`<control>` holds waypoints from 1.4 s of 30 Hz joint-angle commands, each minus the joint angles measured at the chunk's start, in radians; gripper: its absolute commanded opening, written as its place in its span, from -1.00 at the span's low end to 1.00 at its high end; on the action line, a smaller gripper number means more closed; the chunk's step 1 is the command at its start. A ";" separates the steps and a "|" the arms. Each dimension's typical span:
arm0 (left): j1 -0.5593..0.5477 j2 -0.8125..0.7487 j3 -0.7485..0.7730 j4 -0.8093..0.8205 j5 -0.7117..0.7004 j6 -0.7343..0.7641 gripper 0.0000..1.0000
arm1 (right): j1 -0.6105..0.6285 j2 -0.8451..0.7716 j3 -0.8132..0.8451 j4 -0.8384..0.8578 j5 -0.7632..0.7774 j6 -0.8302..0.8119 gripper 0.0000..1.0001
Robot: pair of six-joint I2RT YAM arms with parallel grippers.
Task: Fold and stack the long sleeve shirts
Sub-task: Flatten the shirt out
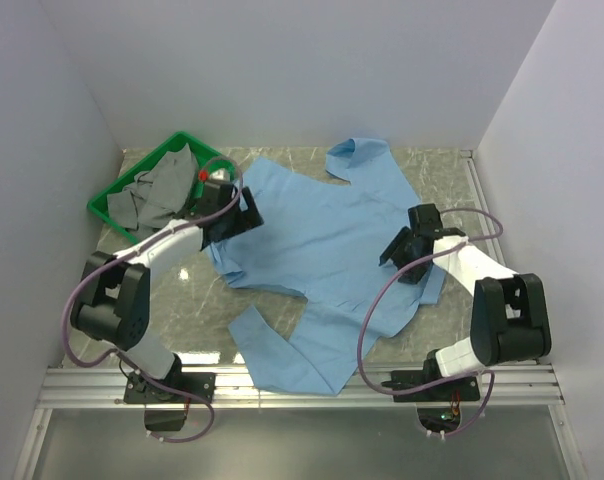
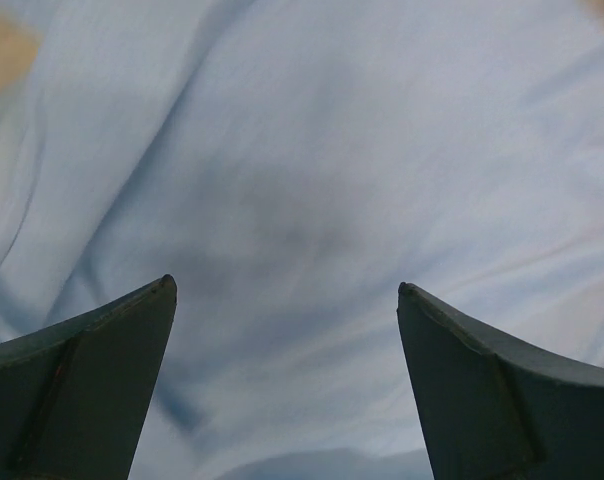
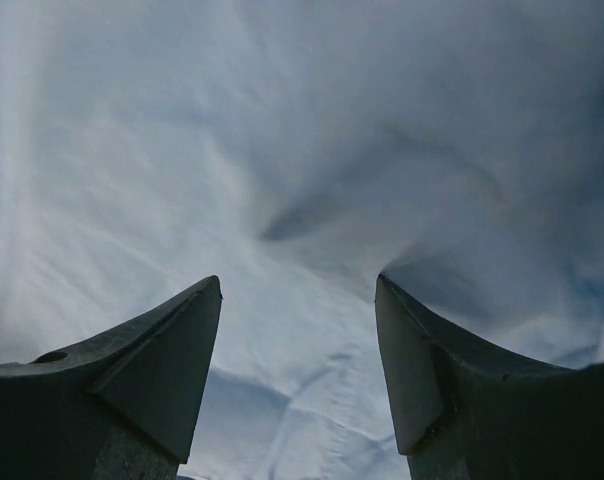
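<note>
left gripper spread wide, right gripper parted less, both empty above light blue shirt at worktop centre

green bin: table's far-left corner | grey cloth: crumpled inside bin | table: marbled grey top

The shirt is blurred in both wrist views, edges cut off.

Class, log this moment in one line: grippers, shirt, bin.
light blue shirt: spread, unfolded | left gripper: open above it | right gripper: open above it | green bin: holds grey cloth
</note>
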 commanded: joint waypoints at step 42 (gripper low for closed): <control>0.163 -0.288 -0.403 -0.220 -0.076 -0.106 0.79 | -0.182 -0.157 -0.179 -0.033 0.072 -0.013 0.39</control>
